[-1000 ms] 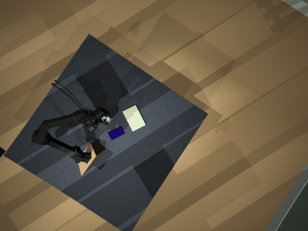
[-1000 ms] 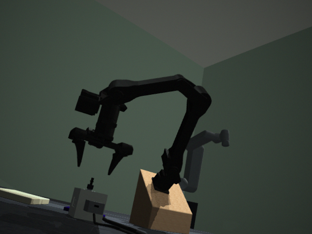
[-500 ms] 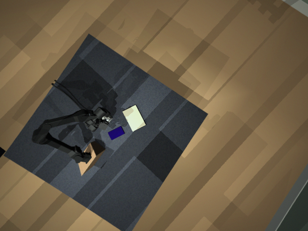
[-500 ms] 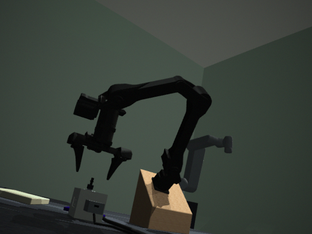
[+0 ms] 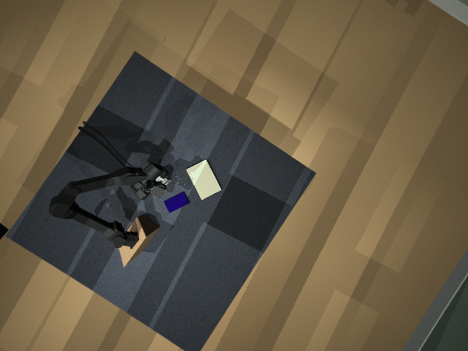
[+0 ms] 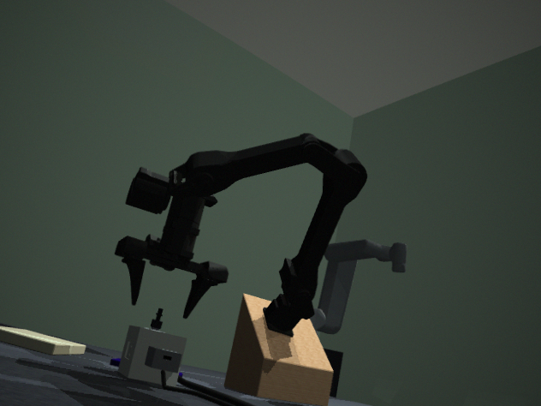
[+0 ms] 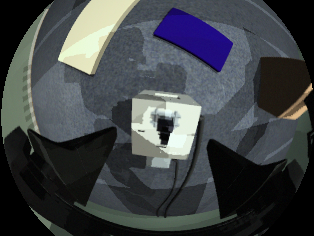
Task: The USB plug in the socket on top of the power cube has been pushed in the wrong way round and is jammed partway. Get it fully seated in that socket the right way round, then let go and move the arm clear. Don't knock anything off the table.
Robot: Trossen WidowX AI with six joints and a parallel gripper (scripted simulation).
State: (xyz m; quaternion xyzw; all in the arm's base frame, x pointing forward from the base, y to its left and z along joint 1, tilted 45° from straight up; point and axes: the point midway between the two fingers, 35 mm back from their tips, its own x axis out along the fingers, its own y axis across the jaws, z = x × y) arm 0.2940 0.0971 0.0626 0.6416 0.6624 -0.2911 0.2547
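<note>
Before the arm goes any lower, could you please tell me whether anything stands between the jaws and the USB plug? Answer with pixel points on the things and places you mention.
Nothing visible does: the jaws stand open above the USB plug (image 6: 157,322) (image 7: 164,131), which rises from the power cube (image 6: 134,351) (image 7: 142,145) between them.
</note>
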